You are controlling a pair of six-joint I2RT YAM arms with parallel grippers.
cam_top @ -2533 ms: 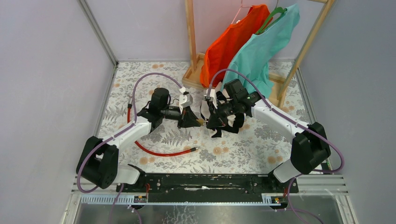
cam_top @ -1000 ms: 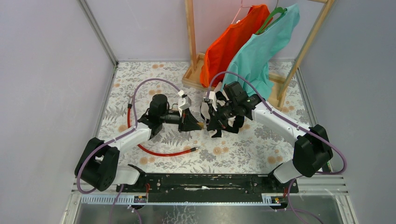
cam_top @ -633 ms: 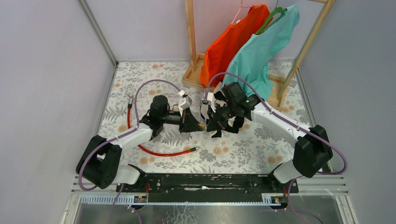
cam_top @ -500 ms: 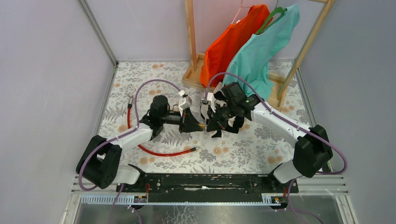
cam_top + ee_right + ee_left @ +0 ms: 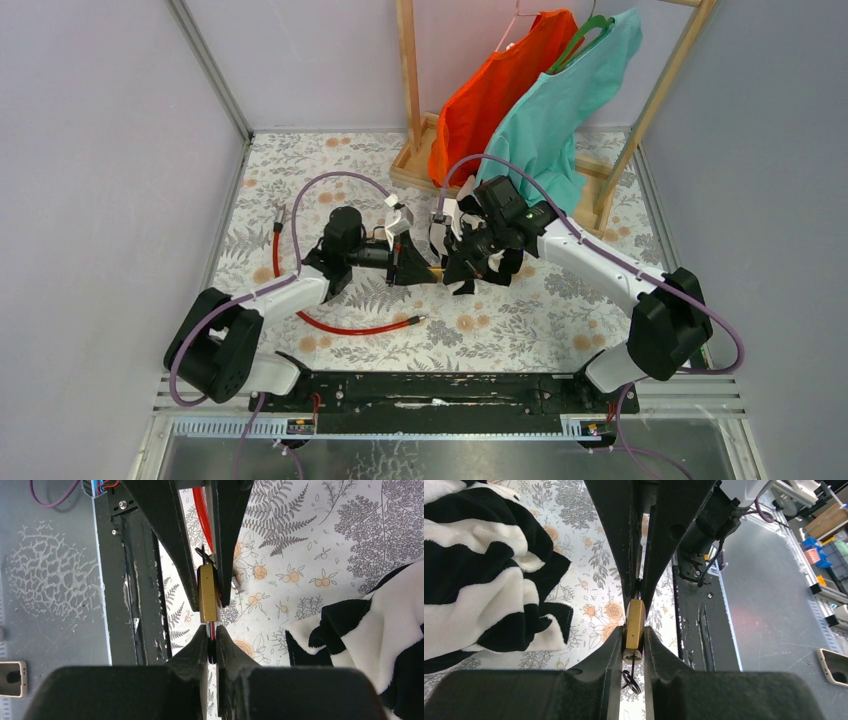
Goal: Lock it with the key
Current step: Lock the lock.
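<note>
left end effector [image 5: 428, 269] nudged rightward, purple cable loop [image 5: 335, 175] sagged lower

bright, even overhead light; soft shadows; wrist-view foreground blurred

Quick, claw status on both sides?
Left claw: closed on the brass padlock.
Right claw: closed at the padlock's end; what it pinches is hidden.

On the right wrist camera the key [image 5: 212, 629] is just a dark sliver at the near end of the padlock [image 5: 208, 592], the rest buried inside the right gripper [image 5: 212, 636]. The dark bit [image 5: 202, 554] at the padlock's far end I can't identify, and from overhead padlock and key are too small to separate.
</note>
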